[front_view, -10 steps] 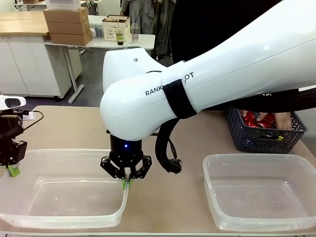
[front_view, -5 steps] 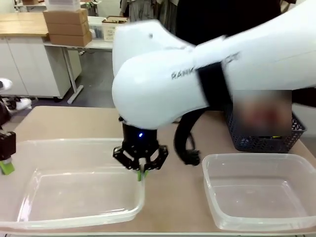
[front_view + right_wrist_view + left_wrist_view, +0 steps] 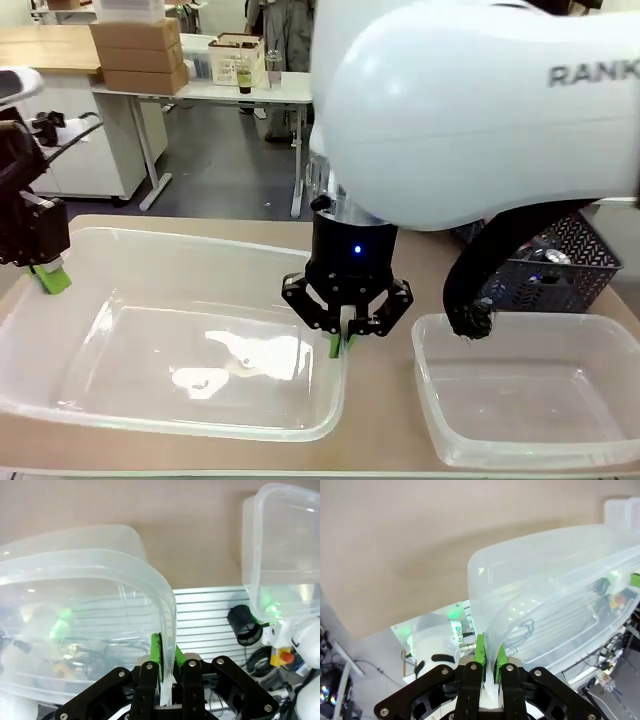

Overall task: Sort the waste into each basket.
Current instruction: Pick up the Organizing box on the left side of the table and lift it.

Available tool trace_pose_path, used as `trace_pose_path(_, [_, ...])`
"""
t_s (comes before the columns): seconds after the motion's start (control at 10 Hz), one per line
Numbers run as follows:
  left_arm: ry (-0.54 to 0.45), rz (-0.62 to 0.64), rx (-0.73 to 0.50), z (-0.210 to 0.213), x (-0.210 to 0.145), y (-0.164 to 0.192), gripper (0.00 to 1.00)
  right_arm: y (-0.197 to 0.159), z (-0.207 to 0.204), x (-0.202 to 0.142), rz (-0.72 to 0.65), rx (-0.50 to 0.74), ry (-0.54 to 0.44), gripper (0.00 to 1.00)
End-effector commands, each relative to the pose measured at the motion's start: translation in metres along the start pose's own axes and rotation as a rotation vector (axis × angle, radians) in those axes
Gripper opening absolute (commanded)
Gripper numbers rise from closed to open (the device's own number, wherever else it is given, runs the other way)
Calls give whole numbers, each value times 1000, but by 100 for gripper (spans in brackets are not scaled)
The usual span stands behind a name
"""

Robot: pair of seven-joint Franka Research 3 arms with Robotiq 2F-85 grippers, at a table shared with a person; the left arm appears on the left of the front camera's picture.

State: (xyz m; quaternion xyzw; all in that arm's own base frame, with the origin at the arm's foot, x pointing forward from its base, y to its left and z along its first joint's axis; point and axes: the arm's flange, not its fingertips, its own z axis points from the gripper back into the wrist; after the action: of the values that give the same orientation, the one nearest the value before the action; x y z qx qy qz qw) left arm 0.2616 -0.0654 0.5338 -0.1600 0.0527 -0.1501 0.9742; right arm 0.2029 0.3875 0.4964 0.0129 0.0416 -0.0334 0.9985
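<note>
We see a big clear tub [image 3: 190, 243] over the left half of the table [image 3: 385, 425]. Both arms have hold of it, one at each end.

The left end effector [image 3: 45, 278] is at the tub's left rim. In the left wrist view, the left end effector [image 3: 488, 655] is pinched tight on the thin plastic rim. Its green pads [image 3: 480, 652] press on both sides of the rim, and the tub [image 3: 545, 570] curves away above them.

The right end effector [image 3: 340, 343] is at the tub's right rim, near the middle of the table. In the right wrist view, the right end effector [image 3: 167, 662] is clamped on that rim the same way, with the wall of the tub [image 3: 75, 580] between its pads.

The tub is up off the table.

A second clear tub [image 3: 520, 318] sits on the right side of the table, just beside the first one but not touching it. In the right wrist view this second tub [image 3: 285, 540] is off to the side.

A dark grey basket [image 3: 585, 262] stands behind the second tub, at the far right. The big white right arm [image 3: 480, 110] hides part of it.
</note>
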Motion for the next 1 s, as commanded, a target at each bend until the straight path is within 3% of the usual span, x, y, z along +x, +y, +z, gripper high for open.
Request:
trace_pose_path(0.0, [24,1,-10,-10,-16,13,0,14,-7,5,30,-37,11,0])
trace_pose_path(0.2, [24,1,-10,-10,-16,13,0,14,-7,5,30,-37,11,0])
trace_pose_path(0.3, [23,20,7,-13,-6,10,8,9,-3,-1,12,-10,3,5])
trace_pose_path(0.6, [189,71,-108,-34,46,-24,8,-48,3,41,-43,18,-9,5])
trace_pose_path(0.9, [103,94,-105,-46,103,-85,8,-84,6,85,-33,-142,11,5])
